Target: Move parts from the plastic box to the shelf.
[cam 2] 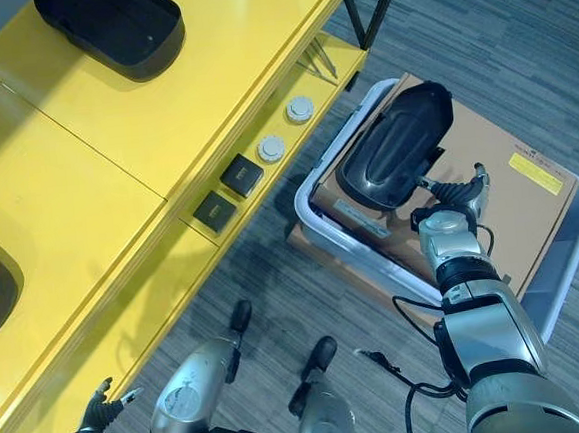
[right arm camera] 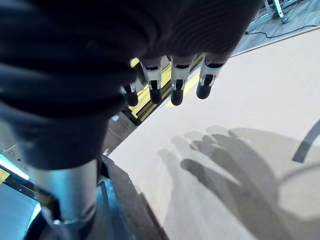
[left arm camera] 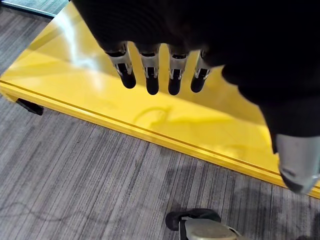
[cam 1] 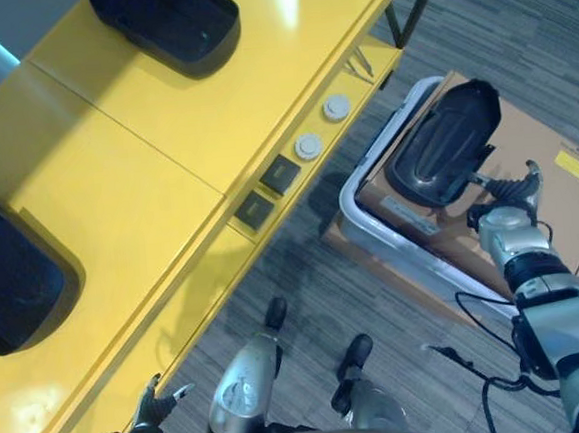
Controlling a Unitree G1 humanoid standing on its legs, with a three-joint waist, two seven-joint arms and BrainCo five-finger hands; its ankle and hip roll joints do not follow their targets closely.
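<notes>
Over plastic box (cam 2: pixel 315 224) | black part (cam 2: pixel 394 148) just beside right hand (cam 2: pixel 456 201), fingers relaxed, no grip | left hand (cam 1: pixel 156 408) slack

**Floor and small items on the shelf's lower ledge**

Grey striped carpet (cam 1: pixel 515 18) covers the floor. Two white round discs (cam 1: pixel 323 126) sit at about one o'clock, two dark square blocks (cam 1: pixel 268 192) just beside them toward seven o'clock. A thin dark leg (cam 1: pixel 406 12) stands at one o'clock.
</notes>
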